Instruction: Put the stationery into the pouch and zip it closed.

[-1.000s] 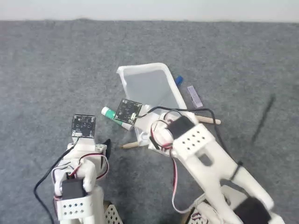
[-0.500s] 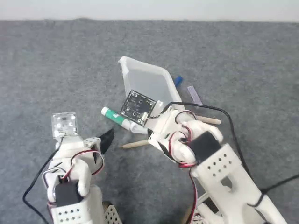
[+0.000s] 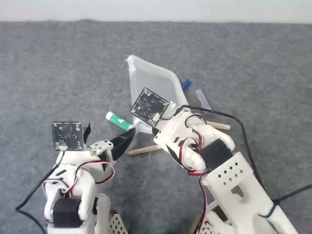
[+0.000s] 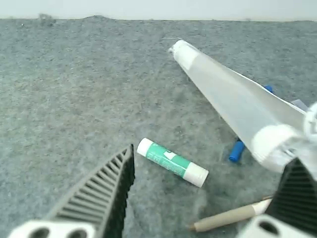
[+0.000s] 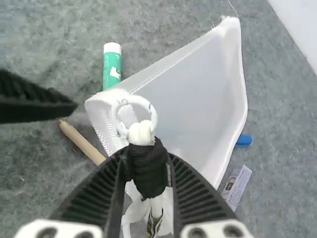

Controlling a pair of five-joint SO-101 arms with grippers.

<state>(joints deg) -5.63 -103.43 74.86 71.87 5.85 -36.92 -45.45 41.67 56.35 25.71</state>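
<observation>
The translucent white pouch (image 3: pixel 153 87) is raised at its near corner, tilted off the grey carpet. My right gripper (image 3: pixel 146 128) is shut on the black zipper pull (image 5: pixel 146 166) at that corner, under a white ring (image 5: pixel 133 111). A green and white glue stick (image 3: pixel 119 121) lies on the carpet just left of the pouch. My left gripper (image 3: pixel 108 135) hovers open near the glue stick (image 4: pixel 171 161), which lies between and beyond its fingers (image 4: pixel 106 193). A wooden pencil (image 3: pixel 145 149) lies under the right arm. A blue pen (image 4: pixel 237 148) sticks out from behind the pouch (image 4: pixel 237 101).
A small purple strip (image 3: pixel 203 99) lies right of the pouch, beside the blue pen's end (image 3: pixel 185 84). Another wooden stick shows right of the right arm. A pale wall edges the carpet at the back.
My left gripper has swung right and forward, toward the glue stick and the pouch. The right gripper has shifted slightly up and forward, with the pouch corner still held.
</observation>
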